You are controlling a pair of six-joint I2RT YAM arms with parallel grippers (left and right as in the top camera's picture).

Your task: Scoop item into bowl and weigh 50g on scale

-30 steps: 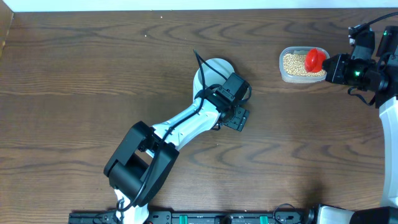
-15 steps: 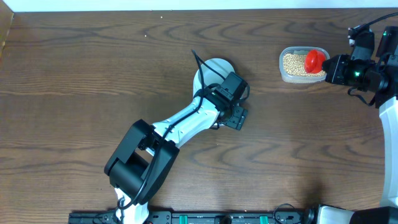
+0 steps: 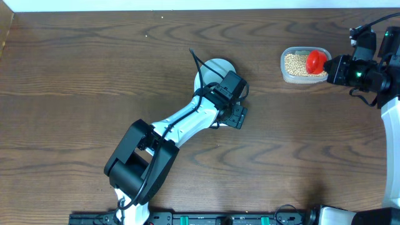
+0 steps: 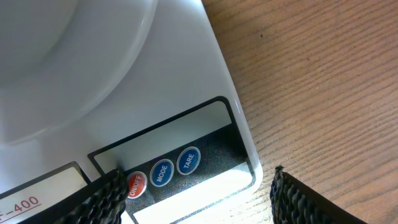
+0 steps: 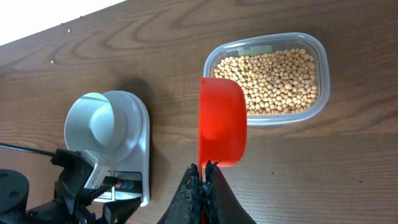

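Observation:
The pale bowl (image 3: 216,66) (image 5: 104,123) stands on the white scale (image 4: 186,81) (image 5: 142,146) mid-table and looks empty. My left gripper (image 4: 199,196) (image 3: 236,116) is open, low over the scale's button end. Its fingers (image 4: 99,202) straddle the red ON/OFF button (image 4: 135,185) and two blue buttons. Tan beans (image 5: 273,74) fill a clear tub (image 3: 294,76) at the far right. My right gripper (image 5: 204,171) is shut on the handle of a red scoop (image 5: 222,121) (image 3: 317,60), held over the tub's right end. Whether beans lie in the scoop does not show.
The left arm (image 3: 181,125) stretches from the near edge up to the scale, with a black cable (image 3: 200,62) looping over the bowl. The right arm (image 3: 369,69) stands at the table's right edge. Bare wood lies between scale and tub.
The left gripper has crept slightly left over the scale. The right arm and scoop have not moved.

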